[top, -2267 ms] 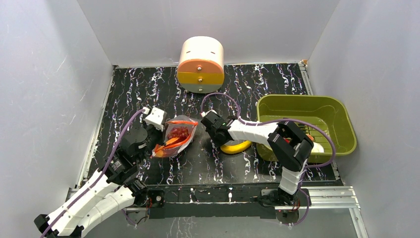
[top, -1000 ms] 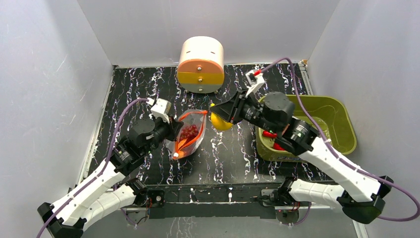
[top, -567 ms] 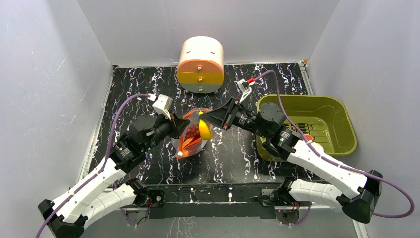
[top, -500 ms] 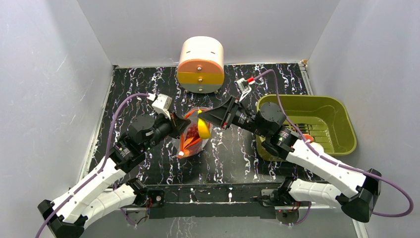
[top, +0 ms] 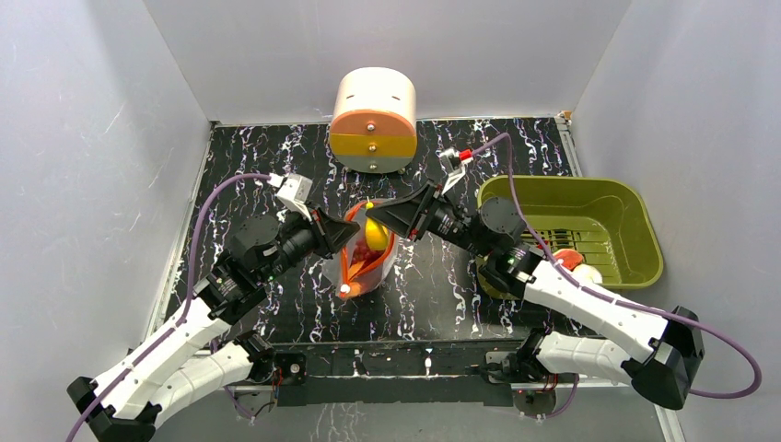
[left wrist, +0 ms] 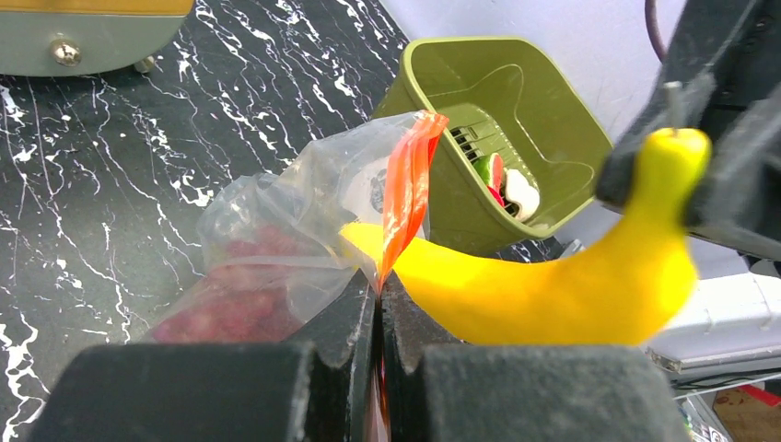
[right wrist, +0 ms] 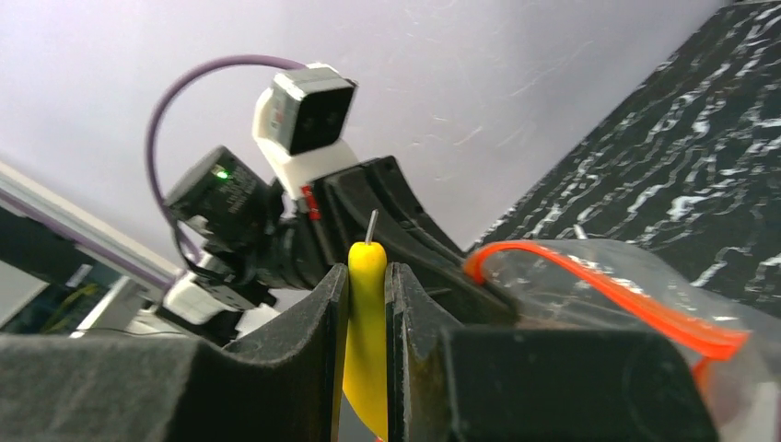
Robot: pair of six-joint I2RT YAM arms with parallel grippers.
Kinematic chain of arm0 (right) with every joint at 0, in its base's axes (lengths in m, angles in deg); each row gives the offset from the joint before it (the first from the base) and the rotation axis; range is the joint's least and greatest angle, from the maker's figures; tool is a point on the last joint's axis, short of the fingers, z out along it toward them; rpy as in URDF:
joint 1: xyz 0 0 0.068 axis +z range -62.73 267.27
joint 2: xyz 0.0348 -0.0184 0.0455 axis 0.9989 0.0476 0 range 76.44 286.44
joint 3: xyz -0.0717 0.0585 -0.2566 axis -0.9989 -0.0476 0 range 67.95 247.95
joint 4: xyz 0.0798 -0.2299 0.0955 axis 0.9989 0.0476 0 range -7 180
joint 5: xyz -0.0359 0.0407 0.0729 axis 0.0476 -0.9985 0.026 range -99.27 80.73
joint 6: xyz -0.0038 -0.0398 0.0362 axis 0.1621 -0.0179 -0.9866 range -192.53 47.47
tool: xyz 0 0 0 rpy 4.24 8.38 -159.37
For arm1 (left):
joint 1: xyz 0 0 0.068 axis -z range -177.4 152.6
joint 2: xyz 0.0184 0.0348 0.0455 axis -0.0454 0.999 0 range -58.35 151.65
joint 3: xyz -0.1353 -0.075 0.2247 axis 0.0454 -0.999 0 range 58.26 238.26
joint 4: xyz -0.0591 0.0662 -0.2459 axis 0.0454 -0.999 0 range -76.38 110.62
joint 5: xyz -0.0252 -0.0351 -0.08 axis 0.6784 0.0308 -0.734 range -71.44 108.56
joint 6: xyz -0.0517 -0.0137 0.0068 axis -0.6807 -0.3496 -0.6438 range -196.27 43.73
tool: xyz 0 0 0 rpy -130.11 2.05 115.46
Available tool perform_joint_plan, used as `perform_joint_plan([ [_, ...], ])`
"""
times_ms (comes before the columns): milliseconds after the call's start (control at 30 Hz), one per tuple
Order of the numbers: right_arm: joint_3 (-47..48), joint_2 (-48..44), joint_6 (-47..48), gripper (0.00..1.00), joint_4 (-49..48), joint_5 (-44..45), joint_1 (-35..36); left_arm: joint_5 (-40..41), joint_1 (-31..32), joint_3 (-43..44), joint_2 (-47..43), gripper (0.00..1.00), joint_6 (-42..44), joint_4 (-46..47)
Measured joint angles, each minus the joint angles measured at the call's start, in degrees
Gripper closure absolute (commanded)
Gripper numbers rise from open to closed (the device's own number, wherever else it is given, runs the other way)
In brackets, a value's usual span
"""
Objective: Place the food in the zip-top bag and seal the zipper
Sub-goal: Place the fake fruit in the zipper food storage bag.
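Plain pale grey walls point(top: 83, 138) enclose three sides. Black, white-veined surface point(top: 249, 166). Metal rail point(top: 405, 361) along near edge.

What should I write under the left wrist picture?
Left gripper pinches the mouth of the zip-top bag; right gripper holds the banana, tip inside.

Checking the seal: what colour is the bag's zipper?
The zipper is orange-red; left wrist view shows it best.
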Motion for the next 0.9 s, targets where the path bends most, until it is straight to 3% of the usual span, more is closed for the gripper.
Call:
perform_joint_plan([
  [467,-4.2,-0.9,19.7,1.0,1.4,3.2,0.0,-4.5,0.0,1.9,0.7,1.0,-1.4,0.0],
  [733,-8.0,-2.2,28.4,1.0,0.0,-1.9,0.3,-5.7,0.0,2.4,0.9,1.0,-2.4,0.1],
  [900,-8.5,-1.9,28.2,1.0,-3.8,-7.2,0.3,-6.1,0.0,2.4,0.9,1.0,-2.8,1.2],
])
